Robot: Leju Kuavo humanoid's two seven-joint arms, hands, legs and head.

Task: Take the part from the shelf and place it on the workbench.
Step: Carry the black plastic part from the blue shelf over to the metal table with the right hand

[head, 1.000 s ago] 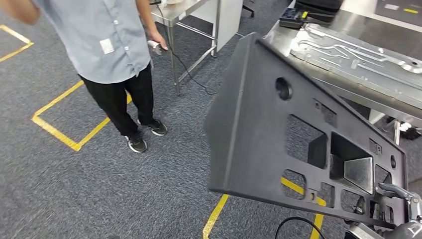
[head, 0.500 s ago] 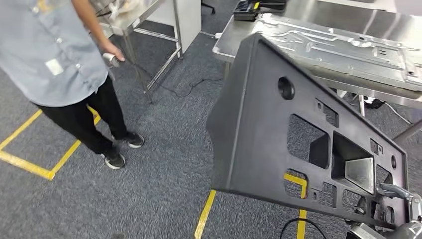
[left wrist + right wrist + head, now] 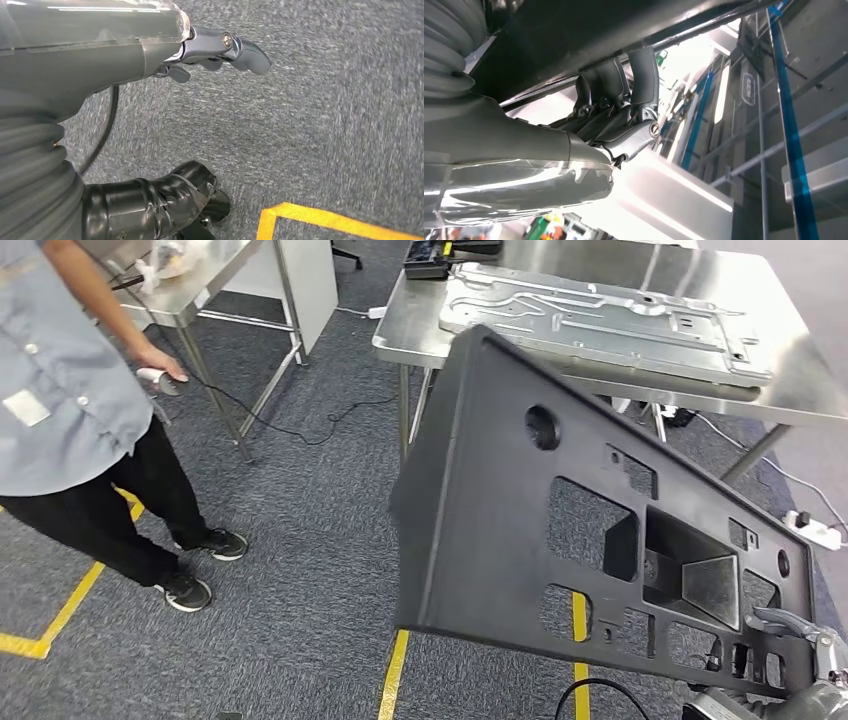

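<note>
While the right hand [image 3: 800, 660] grips the black panel [image 3: 560, 510] by one lower corner, short of the workbench [image 3: 800, 360], it may twist loose or strike the table edge. Left hand [image 3: 220, 50] hangs empty, fingers loosely curled.

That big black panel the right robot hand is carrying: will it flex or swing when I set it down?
The black panel probably stays stiff: its raised rim and moulded pockets hold a straight outline while tilted. Many cutouts suggest it is light for its size. Held only at one low corner by the right robot hand, it may well swing or twist.
</note>
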